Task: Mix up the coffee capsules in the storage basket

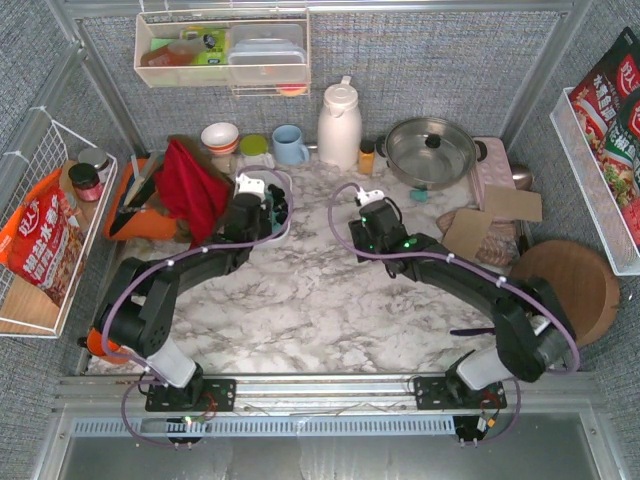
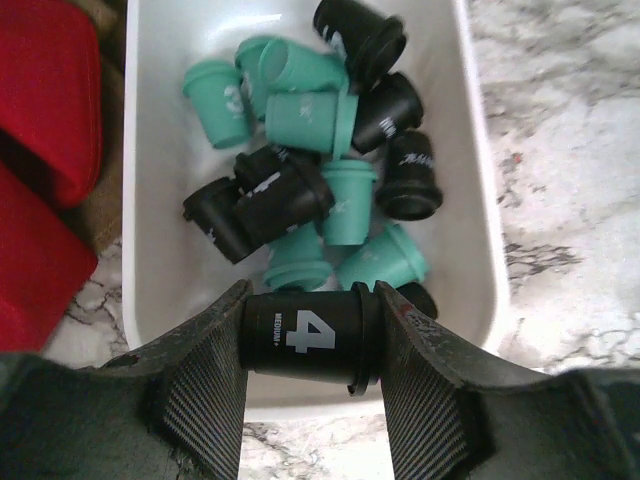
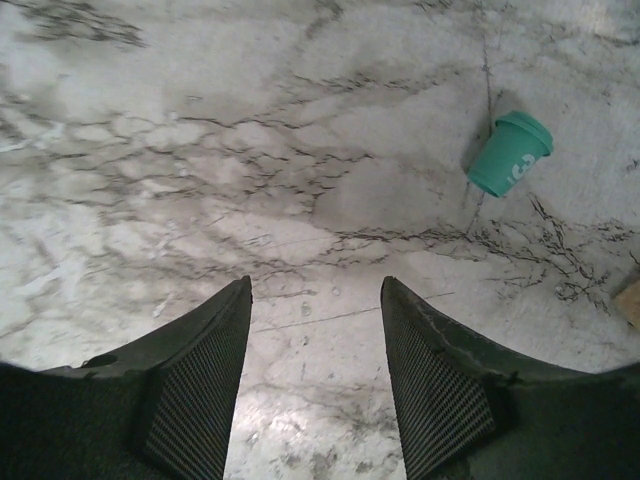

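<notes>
The left gripper clamps 1 black capsule over the storage basket at its near wall, other capsules heaped inside. The right gripper gapes wide above open counter, 1 teal capsule nearby.

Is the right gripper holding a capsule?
No, the right gripper is open and empty; a teal capsule lies apart on the table.

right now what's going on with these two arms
The left gripper is clamped on a black capsule marked 4, holding it over the near end of the white storage basket. The basket holds a loose jumble of teal and black capsules. The right gripper is open and empty above the marble table. One teal capsule lies on its side on the table ahead of it, outside the basket.
</notes>
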`<state>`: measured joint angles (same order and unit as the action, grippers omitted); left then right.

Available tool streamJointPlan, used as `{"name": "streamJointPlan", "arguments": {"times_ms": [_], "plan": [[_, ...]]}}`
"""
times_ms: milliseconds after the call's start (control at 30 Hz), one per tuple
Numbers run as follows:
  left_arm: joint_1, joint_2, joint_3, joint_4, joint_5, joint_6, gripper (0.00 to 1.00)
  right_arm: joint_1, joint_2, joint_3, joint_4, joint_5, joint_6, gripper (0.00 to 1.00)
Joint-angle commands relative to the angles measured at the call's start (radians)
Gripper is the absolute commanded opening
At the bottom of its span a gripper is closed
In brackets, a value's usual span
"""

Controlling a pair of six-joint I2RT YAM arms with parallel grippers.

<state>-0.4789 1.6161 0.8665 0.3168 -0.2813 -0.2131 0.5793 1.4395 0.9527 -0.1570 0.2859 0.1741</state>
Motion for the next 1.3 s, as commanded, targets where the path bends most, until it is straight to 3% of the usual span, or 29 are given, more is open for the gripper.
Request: {"name": "streamJointPlan", "arguments": {"times_ms": [0,167,267,467,633,900,1267], "plan": [[0.017,0.033,0.007,-0.033,-0.054,-0.042,0.43,-0.023,0.081,0.019,0.040,0.068,-0.003,0.59],[0.037,0.051,0.015,-0.036,-0.067,-0.074,0.49,-0.078,0.165,0.077,0.032,0.081,0.041,0.61],[0.038,0.049,0.020,-0.046,-0.066,-0.091,0.65,-0.119,0.198,0.110,0.008,0.082,0.085,0.62],[0.038,0.007,0.024,-0.053,-0.034,-0.110,0.76,-0.185,0.235,0.149,0.004,0.069,0.119,0.65],[0.039,-0.060,0.010,-0.036,-0.010,-0.109,0.77,-0.223,0.260,0.178,0.007,0.070,0.116,0.65],[0.031,-0.188,-0.106,0.143,0.139,-0.065,0.77,-0.283,0.320,0.226,-0.001,0.053,0.111,0.65],[0.000,-0.178,-0.132,0.194,0.200,-0.057,0.76,-0.325,0.400,0.191,0.028,0.006,0.185,0.56]]}}
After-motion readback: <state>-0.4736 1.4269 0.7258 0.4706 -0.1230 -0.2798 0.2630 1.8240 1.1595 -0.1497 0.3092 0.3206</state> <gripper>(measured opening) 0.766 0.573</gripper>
